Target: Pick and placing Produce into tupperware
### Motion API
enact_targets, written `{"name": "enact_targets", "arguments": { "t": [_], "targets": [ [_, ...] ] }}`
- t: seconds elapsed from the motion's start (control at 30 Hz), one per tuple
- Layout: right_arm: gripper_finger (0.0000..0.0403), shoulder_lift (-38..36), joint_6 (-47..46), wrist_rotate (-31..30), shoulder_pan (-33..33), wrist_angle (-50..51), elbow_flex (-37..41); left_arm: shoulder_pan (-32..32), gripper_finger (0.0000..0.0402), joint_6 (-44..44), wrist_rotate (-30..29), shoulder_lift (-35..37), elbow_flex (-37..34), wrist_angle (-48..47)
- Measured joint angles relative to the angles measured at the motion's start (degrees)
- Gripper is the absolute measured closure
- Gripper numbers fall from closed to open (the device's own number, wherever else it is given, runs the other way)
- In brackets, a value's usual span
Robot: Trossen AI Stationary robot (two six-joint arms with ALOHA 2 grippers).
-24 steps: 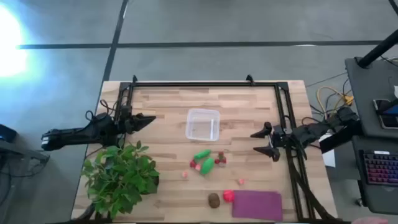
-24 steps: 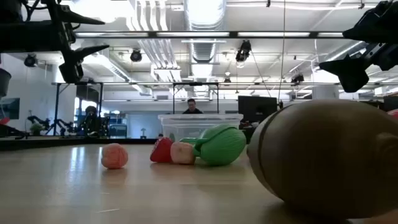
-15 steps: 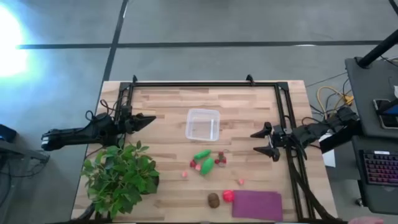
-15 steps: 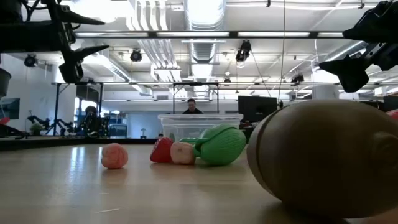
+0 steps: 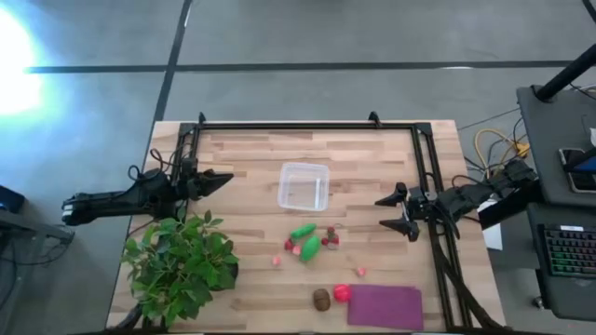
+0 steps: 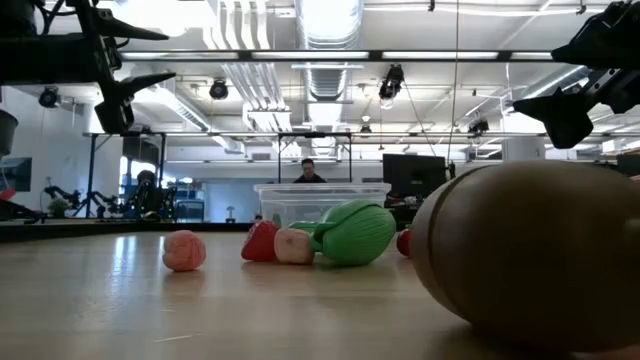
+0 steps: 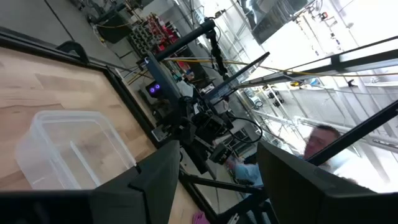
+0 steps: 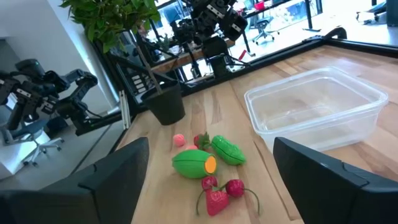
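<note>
The clear tupperware stands upright on its base mid-table. Nearer the near edge the produce lies on the wood: two green oblong pieces, tiny red ones, a pink ball and the brown kiwi ball. My left gripper hovers open above the table, left of the tupperware. Open as well, my right gripper hovers to the right of the produce. Neither touches anything.
A big leafy potted plant fills the near left corner below my left arm. A flat purple mat lies at the near right, with a red piece at its left edge. A black frame borders the table. A person sits far behind.
Both arms have kept still. In the low view the brown kiwi ball has shifted a little toward the table's right, uncovering a small red piece behind it.
</note>
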State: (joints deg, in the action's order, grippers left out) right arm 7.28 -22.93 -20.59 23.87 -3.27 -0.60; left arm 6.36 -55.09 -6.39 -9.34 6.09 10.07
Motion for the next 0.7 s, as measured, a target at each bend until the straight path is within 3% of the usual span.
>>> {"name": "enact_targets", "arguments": {
  "t": [0.7],
  "targets": [
    [0.0072, 0.01, 0.0, -0.2, -0.01, -0.39, 0.02, 0.0, 0.0201, 0.0, 0.01, 0.0, 0.0, 0.0]
  ]
}}
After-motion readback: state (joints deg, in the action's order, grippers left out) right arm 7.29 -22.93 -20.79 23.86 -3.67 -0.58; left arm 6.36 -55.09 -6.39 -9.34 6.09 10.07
